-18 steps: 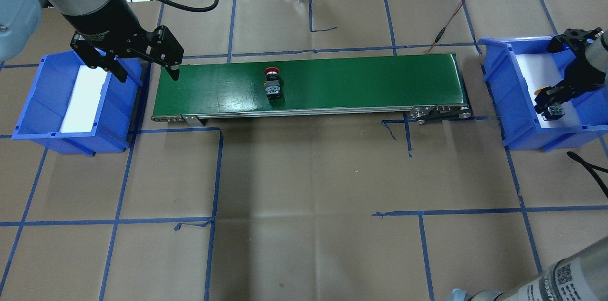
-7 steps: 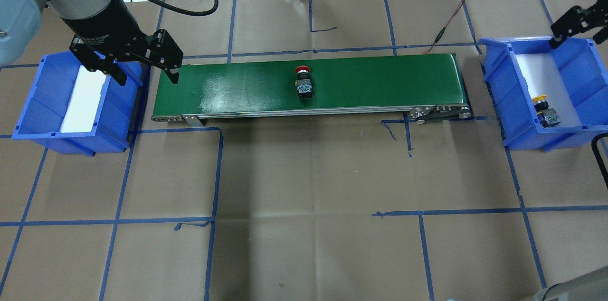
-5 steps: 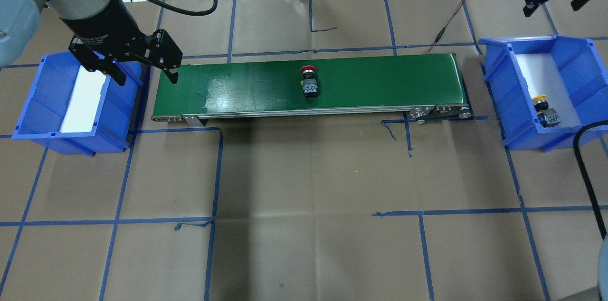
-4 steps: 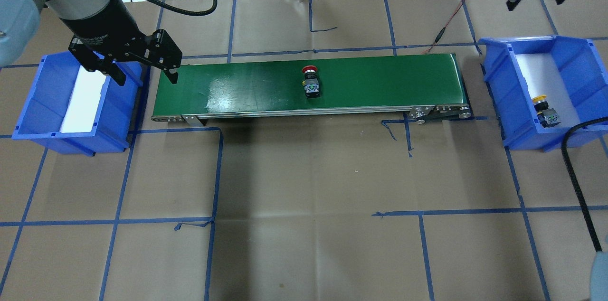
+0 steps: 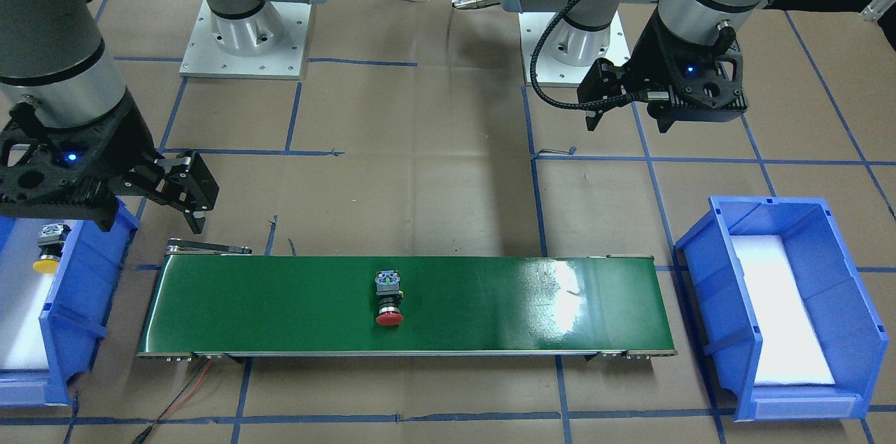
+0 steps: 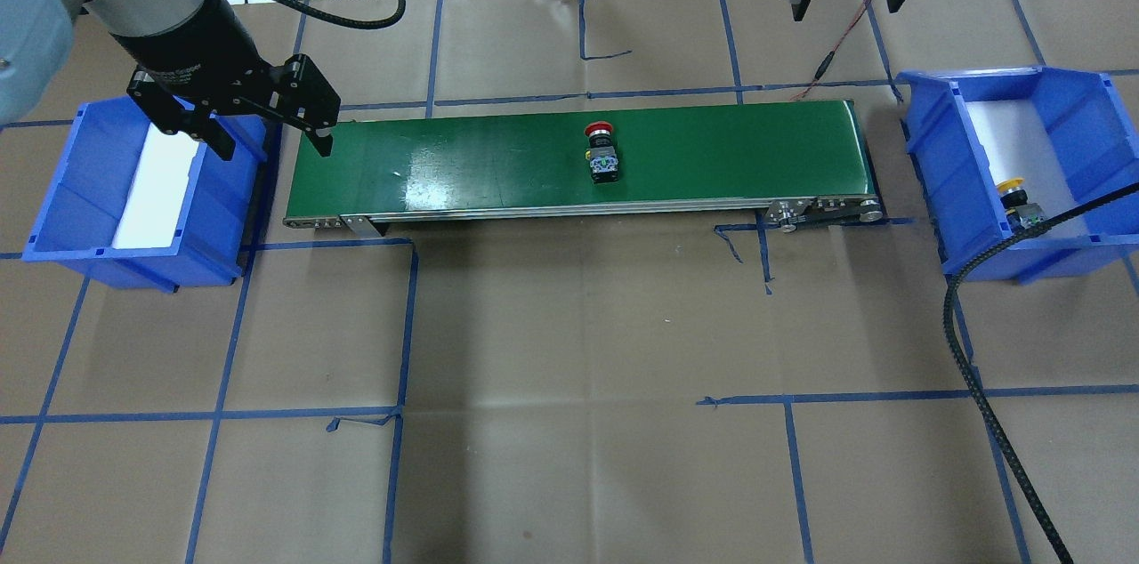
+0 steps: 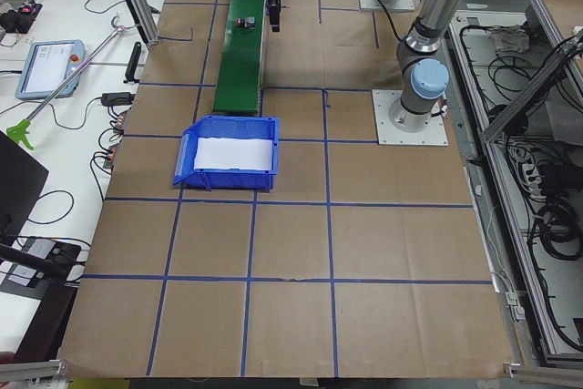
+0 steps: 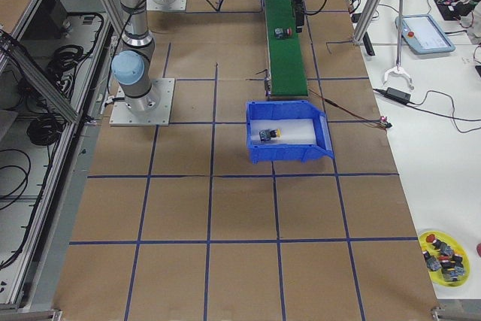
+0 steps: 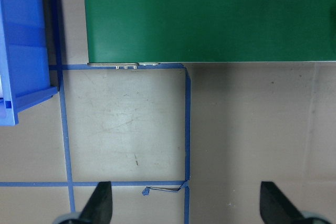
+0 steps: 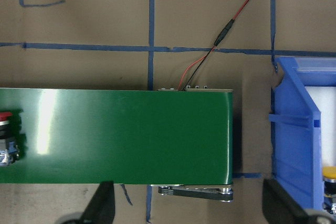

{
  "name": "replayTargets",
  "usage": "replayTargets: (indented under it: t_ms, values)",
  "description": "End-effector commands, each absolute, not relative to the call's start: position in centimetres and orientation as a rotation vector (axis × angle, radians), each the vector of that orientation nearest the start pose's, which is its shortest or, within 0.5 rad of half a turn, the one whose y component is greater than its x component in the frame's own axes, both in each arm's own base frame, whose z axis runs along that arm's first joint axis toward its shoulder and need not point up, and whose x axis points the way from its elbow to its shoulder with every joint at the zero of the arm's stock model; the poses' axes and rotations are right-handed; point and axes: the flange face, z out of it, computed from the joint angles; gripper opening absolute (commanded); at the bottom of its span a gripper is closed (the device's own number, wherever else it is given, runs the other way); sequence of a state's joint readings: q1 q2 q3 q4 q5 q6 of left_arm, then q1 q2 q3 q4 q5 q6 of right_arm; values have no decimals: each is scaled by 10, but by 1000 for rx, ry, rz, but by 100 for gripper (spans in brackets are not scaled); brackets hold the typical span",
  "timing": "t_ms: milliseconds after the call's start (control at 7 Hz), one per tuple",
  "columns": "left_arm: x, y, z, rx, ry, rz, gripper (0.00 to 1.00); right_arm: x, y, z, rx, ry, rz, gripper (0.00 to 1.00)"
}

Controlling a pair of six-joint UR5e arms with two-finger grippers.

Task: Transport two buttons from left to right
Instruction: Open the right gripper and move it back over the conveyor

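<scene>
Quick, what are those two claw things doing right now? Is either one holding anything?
Left gripper: open, holding nothing.
Right gripper: open, holding nothing.

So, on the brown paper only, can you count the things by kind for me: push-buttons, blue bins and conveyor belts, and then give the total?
Push-buttons: 2, the red-capped button and the yellow-capped button
Blue bins: 2, the left bin and the right bin
Green conveyor belt: 1
Total: 5
</scene>
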State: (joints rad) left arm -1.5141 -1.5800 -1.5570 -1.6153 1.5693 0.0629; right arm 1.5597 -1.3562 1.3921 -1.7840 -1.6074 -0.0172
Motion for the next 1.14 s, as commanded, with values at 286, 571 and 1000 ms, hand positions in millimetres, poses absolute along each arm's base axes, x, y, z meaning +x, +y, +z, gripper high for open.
replayTargets:
  t_ms: [286,571,1000]
  values:
    - [-105,-499,486,10,3145,62,100,147,-591,462,-15,3170,-148,100]
    - [-105,-499,486,10,3145,62,100,147,-582,444,28,3170,-87,100]
    - [-105,-499,486,10,3145,62,100,153,-585,429,35,3170,-63,100]
